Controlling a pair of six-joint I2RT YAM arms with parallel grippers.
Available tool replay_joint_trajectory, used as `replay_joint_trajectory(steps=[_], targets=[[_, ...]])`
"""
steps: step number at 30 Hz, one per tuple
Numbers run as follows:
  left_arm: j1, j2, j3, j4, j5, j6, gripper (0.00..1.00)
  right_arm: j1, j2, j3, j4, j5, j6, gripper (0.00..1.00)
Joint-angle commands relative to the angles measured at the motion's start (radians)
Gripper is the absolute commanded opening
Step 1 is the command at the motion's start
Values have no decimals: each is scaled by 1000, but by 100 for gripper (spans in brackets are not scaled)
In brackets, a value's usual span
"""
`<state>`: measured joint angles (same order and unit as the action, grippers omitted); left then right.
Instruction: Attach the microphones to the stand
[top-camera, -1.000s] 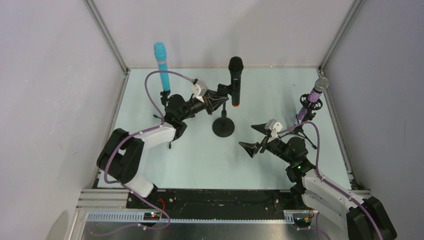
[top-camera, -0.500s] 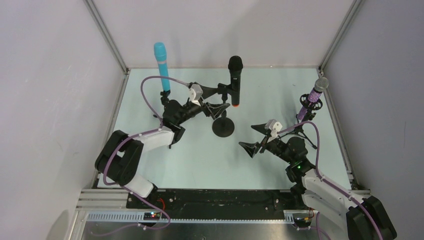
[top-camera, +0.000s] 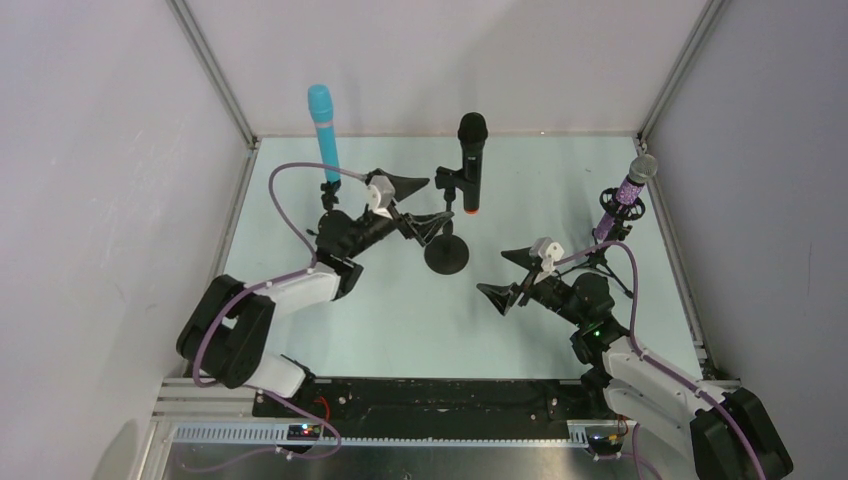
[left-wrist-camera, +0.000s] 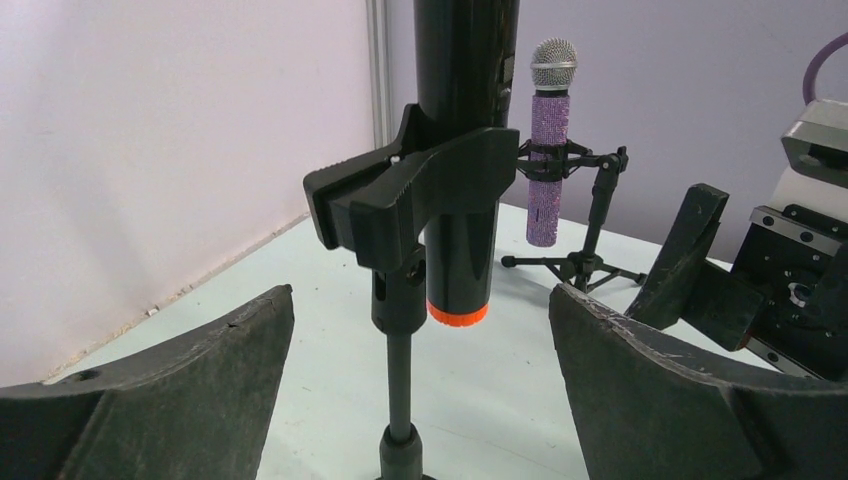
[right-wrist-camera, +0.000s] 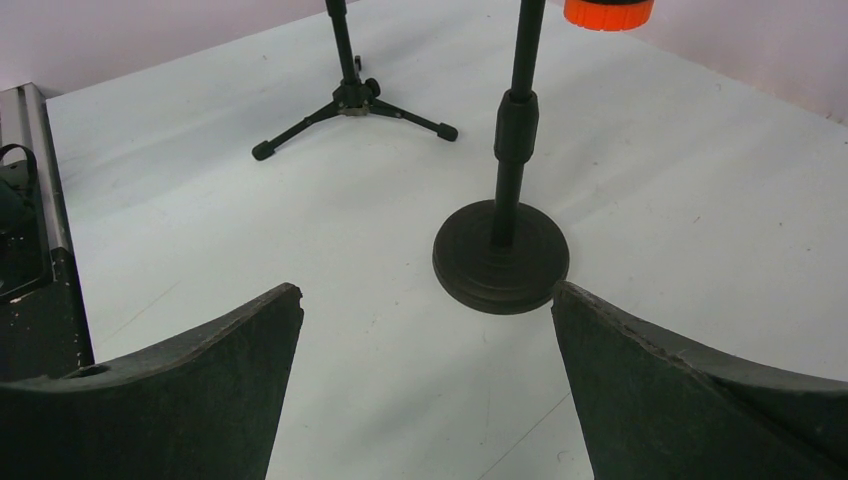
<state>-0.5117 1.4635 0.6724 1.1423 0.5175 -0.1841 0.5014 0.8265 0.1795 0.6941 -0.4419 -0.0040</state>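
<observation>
The black microphone (top-camera: 471, 165) with an orange end (left-wrist-camera: 458, 314) stands upright in the clip (left-wrist-camera: 420, 195) of the round-base stand (top-camera: 446, 253). At the back left, the cyan microphone (top-camera: 321, 125) stands upright on its tripod stand (right-wrist-camera: 350, 100). On the right, the glittery purple microphone (top-camera: 630, 190) sits in a small tripod stand (left-wrist-camera: 585, 265). My left gripper (top-camera: 425, 203) is open just left of the black mic, apart from it, with nothing in its jaws (left-wrist-camera: 420, 292). My right gripper (top-camera: 503, 275) is open and empty, right of the round base (right-wrist-camera: 500, 255).
Grey walls and metal frame posts close in the pale table (top-camera: 400, 310) on three sides. The right arm's wrist (left-wrist-camera: 780, 270) shows to the right of the black mic in the left wrist view. Purple cables loop over both arms.
My left gripper has opened, let go of the black microphone's clip and drawn back to the left. The mic stays in its clip. The right arm has not moved.
</observation>
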Motion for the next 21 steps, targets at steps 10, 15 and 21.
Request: replay_joint_trajectory(steps=[10, 15, 21], targets=[[45, -129, -169, 30, -20, -145, 100, -5, 14, 35, 51, 70, 106, 100], [64, -189, -269, -22, -42, -189, 100, -4, 13, 40, 40, 99, 141, 99], [76, -293, -286, -358, -156, -128, 100, -5, 16, 64, 4, 116, 163, 99]])
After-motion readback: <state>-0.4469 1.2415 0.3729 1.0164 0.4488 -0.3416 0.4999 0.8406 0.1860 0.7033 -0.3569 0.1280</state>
